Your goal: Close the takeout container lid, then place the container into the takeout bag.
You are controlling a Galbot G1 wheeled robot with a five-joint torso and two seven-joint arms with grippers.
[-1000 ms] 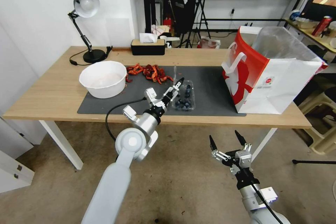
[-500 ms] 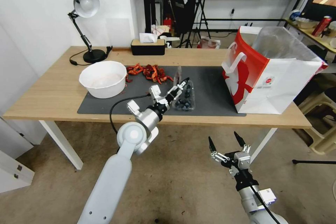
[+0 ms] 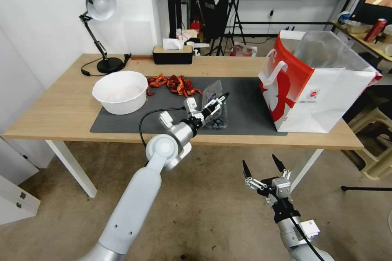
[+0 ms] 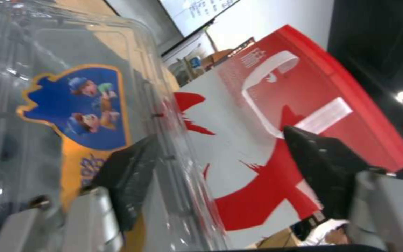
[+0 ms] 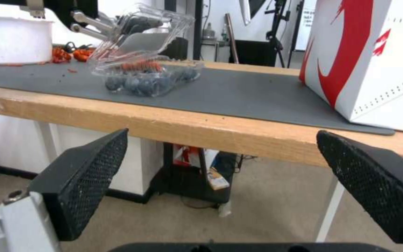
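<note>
Wooden bench (image 3: 61, 110) with grey mat (image 3: 245, 106); left gripper (image 3: 215, 104), jaws apart, against the half-raised lid (image 3: 212, 89); right gripper (image 3: 263, 165) hangs spread, empty.

You see a wooden tabletop (image 3: 61, 106), a dark grey mat (image 3: 245, 108) across its middle, a white round bowl (image 3: 119, 91) on the mat's left end, red scraps (image 3: 173, 83) just to the right of it, a black desk lamp (image 3: 100, 28) at the far left corner, a tissue box (image 3: 172, 53) along the back edge.
</note>
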